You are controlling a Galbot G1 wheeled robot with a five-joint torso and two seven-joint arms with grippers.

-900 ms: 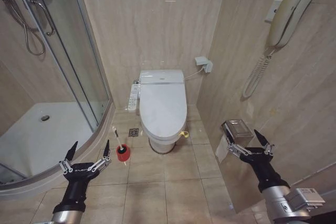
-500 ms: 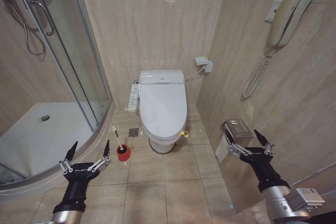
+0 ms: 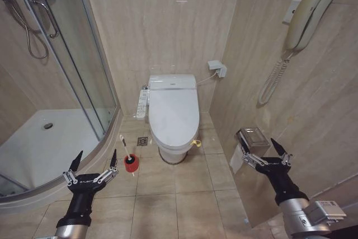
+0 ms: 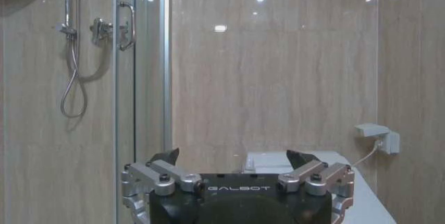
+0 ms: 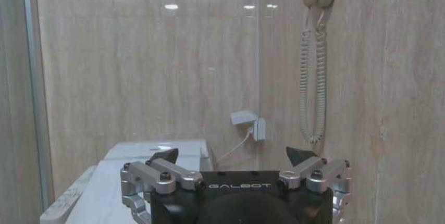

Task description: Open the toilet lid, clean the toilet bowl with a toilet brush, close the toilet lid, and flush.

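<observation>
Nothing is done yet: toilet lid (image 3: 174,113) lies shut, toilet brush (image 3: 125,149) stands in its red cup, and left tool (image 3: 94,160) and right tool (image 3: 262,146) hang spread, empty, near.

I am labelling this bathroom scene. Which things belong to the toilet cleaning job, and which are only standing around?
Job: toilet lid, closed; toilet brush in its red cup on the floor; left gripper and right gripper, both open and empty.

Not the job: wall phone, shower hose, control panel, paper holder.

Left claw (image 3: 95,160) and right claw (image 3: 263,146) both spread wide, low, forward-pointing.
</observation>
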